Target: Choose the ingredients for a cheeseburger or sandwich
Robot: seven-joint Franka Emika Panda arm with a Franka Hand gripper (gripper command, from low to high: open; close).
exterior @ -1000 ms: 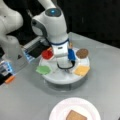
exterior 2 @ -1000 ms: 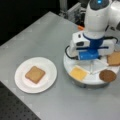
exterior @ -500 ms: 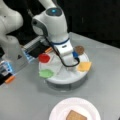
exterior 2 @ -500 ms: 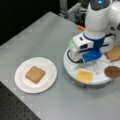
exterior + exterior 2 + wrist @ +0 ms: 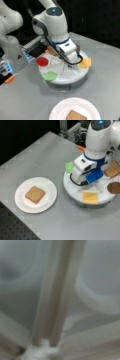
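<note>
Toast (image 5: 35, 194) alone on plate (image 5: 22, 205), far left. Green disc (image 5: 70, 166) at ten o'clock from gripper (image 5: 84, 182). Gripper low over tray (image 5: 72, 191) centre, finger spread impossible to tell. Cheese (image 5: 90, 197) nearest, at six o'clock; patty (image 5: 115, 187) at three; spare toast (image 5: 113, 168) at two.

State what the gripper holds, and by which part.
Cannot be told: the gripper is down in the segmented tray, its fingertips hidden by the arm; no ingredient shows in it.
</note>
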